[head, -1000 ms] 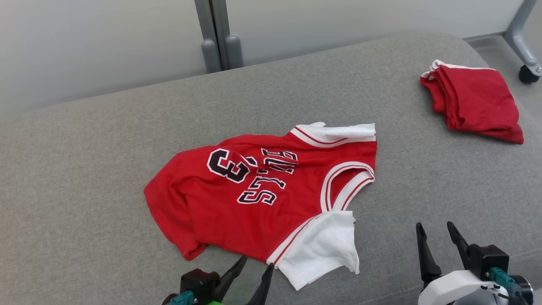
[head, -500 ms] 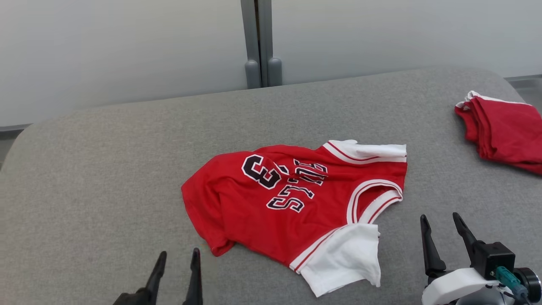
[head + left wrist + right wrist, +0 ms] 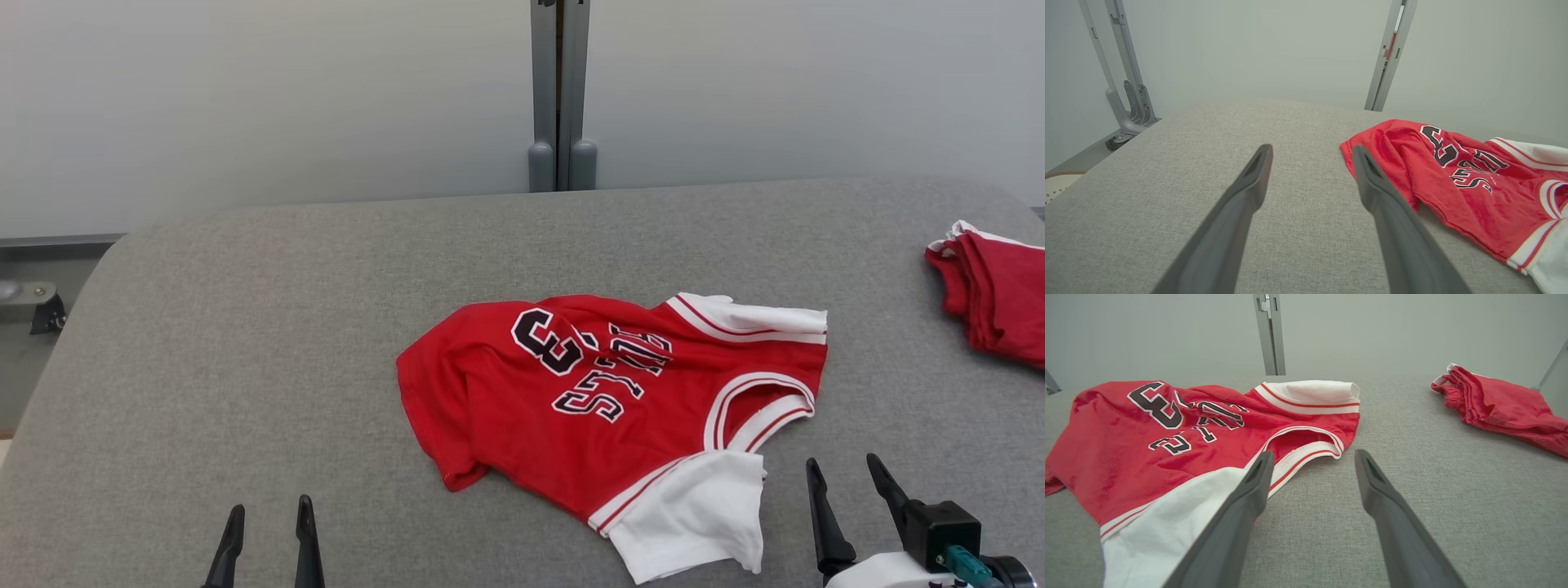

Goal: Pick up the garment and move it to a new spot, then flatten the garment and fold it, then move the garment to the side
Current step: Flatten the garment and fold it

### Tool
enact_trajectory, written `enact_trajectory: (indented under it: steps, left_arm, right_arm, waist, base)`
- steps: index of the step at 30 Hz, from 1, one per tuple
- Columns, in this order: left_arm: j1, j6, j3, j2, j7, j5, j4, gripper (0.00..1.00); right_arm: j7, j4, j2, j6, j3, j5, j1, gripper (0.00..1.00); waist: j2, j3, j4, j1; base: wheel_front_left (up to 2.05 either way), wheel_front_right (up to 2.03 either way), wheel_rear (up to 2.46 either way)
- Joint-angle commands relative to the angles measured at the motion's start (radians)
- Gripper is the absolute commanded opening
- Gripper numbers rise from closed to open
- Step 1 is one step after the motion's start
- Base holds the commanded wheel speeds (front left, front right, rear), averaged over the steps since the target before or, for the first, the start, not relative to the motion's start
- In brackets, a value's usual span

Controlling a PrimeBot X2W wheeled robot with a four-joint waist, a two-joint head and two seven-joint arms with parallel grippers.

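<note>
A rumpled red jersey marked 3 lies on the grey desk, with a folded red garment at the right edge. The left end effector and right end effector are spread and empty.

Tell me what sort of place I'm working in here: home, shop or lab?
Most likely a lab or test bay, not a home: a grey fabric-covered worktop, bare pale walls with a metal post, and a metal frame leg. A red jersey lies on the worktop.
</note>
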Motion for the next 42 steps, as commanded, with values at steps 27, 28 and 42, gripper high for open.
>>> enact_trajectory:
  steps: [27,28,42]
  left_arm:
    - [-0.107,-0.088,-0.05,-0.011,0.001,0.083,0.199,1.0]
    - [-0.123,-0.088,-0.057,-0.01,0.005,0.086,0.222,1.0]
    - [-0.285,-0.118,-0.125,0.005,0.048,0.096,0.441,1.0]
  right_arm:
    - [0.143,-0.025,-0.022,-0.002,0.202,0.046,-0.018,1.0]
    - [0.17,-0.024,-0.026,-0.002,0.226,0.054,-0.013,1.0]
    - [0.265,-0.029,-0.065,-0.002,0.335,0.102,-0.05,0.91]
  waist:
    - [0.0,0.047,-0.058,0.0]
    - [0.0,0.052,-0.06,0.0]
    - [0.0,0.12,-0.104,0.0]
  base:
    - [0.0,0.0,0.0]
    - [0.0,0.0,0.0]
    - [0.0,0.0,0.0]
